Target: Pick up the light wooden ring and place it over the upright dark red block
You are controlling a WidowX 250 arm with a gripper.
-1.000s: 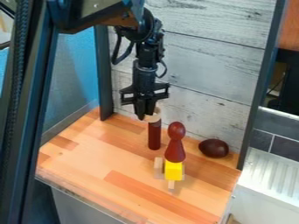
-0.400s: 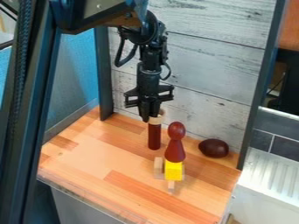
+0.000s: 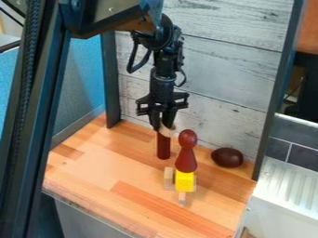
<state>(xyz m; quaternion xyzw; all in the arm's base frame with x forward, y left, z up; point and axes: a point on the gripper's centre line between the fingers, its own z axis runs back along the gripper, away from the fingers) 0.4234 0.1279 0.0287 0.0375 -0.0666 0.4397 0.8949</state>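
Observation:
The black gripper (image 3: 162, 126) hangs over the rear left-centre of the wooden work surface, shut on a small pale wooden piece (image 3: 167, 131). That piece is tilted and sits at the top of an upright dark red cylinder (image 3: 163, 148); whether the two touch is unclear. Right of the cylinder, a dark red pawn-shaped piece (image 3: 186, 158) stands on a yellow block (image 3: 184, 181). Pale wooden blocks (image 3: 169, 175) are beside and under the yellow one. A dark brown egg-shaped object (image 3: 227, 157) lies farther right.
The wooden surface (image 3: 93, 172) has a whitewashed plank wall (image 3: 217, 69) behind it. A dark post (image 3: 110, 79) stands at the back left and another (image 3: 279, 93) at the right. A white ribbed panel (image 3: 288, 186) lies beyond the right edge.
My gripper has moved a little right and then down, and the pale piece has shifted with it, now lower and more tilted over the cylinder. The other objects stayed put.

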